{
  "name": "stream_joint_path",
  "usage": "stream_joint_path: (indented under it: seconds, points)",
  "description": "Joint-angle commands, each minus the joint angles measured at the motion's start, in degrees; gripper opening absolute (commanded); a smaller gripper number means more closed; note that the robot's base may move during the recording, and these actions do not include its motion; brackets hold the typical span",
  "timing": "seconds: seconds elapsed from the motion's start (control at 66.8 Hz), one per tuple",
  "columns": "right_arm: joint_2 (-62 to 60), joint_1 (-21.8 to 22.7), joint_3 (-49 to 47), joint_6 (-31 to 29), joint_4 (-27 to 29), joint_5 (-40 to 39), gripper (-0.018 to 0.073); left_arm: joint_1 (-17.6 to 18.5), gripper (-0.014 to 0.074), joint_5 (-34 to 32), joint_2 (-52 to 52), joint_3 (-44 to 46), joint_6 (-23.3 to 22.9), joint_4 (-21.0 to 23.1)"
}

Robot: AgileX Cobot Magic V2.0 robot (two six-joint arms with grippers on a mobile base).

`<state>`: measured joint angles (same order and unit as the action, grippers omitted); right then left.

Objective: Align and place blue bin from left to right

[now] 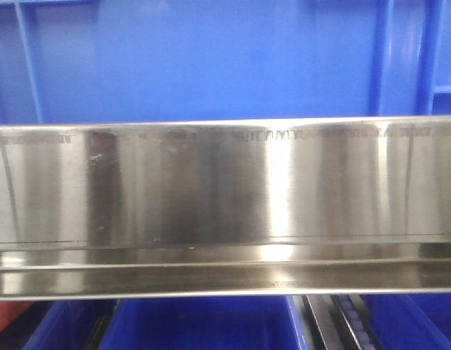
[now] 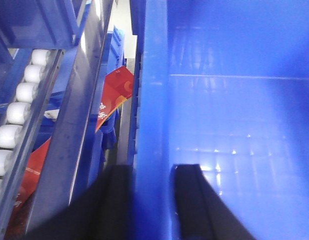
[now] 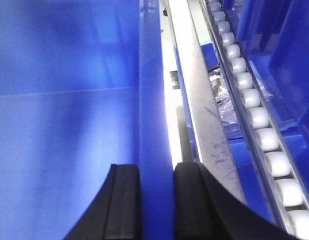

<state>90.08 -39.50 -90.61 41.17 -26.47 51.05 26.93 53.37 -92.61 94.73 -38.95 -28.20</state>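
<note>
One large bright-blue plastic bin [image 1: 211, 58] filled the top of the front view, with one polished steel rail [image 1: 225, 204] below it. Two black grippers showed, the left [image 2: 152, 200] and the right [image 3: 157, 200]. The left wrist view held one red card [image 2: 114, 95] and seven white rollers [image 2: 18, 113]; the right wrist view showed about twelve.

**Steel rail, rollers and red packaging around the work area**

A brushed steel rail [image 1: 225, 211] spans the front view. White rollers [image 3: 259, 117] run in a track beside a metal beam [image 3: 204, 115]. Red packaging [image 2: 112, 97] lies below, among darker blue crates [image 1: 203, 324].
</note>
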Motion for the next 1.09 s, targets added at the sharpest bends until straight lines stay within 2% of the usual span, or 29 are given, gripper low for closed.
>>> stream_joint_path:
  seconds: [0.0,0.075,0.15,0.389,0.509,0.689,0.734,0.959,1.019,1.079]
  points:
    - [-0.6,-0.7,-1.3,0.2,0.1,-5.2,0.0198,0.7,0.0325,-4.7,1.2,0.9,-0.1,0.9]
    - [-0.6,-0.7,-1.3,0.2,0.1,-5.1,0.0313,0.7,0.0447,-4.7,1.5,1.0,-0.1,0.7]
    - [-0.7,-0.7,-1.4,0.2,0.1,-5.0,0.0351,0.7,0.0515,-4.6,1.8,1.4,-0.1,0.7]
    - [-2.3,-0.7,-1.4,0.2,0.1,-4.9,0.0344,0.7,0.0499,-1.2,2.0,5.2,-0.1,0.7]
    - [-4.2,-0.7,-1.4,0.2,0.1,-4.9,0.0216,0.7,0.0358,2.1,2.1,7.7,-0.1,0.7]
    - [-6.3,-0.7,-1.4,0.1,0.1,-4.7,-0.0084,0.7,-0.0011,3.5,2.1,8.9,-0.1,0.7]
    - [-6.9,-0.7,-1.4,0.0,0.1,-4.7,-0.0083,0.7,-0.0099,4.3,2.4,8.9,-0.1,1.1]
    - [-11.4,-0.7,-1.4,-0.7,0.1,-1.9,-0.0069,0.8,-0.0111,9.5,5.0,8.9,-0.1,4.8]
    - [-13.2,-1.2,-0.8,-0.8,0.1,0.1,-0.007,1.8,-0.0111,8.9,6.7,8.3,-0.1,6.0]
    - [-15.4,-2.3,0.8,-2.1,-0.1,-0.1,-0.007,3.4,-0.0111,6.7,8.8,6.4,-0.1,4.4]
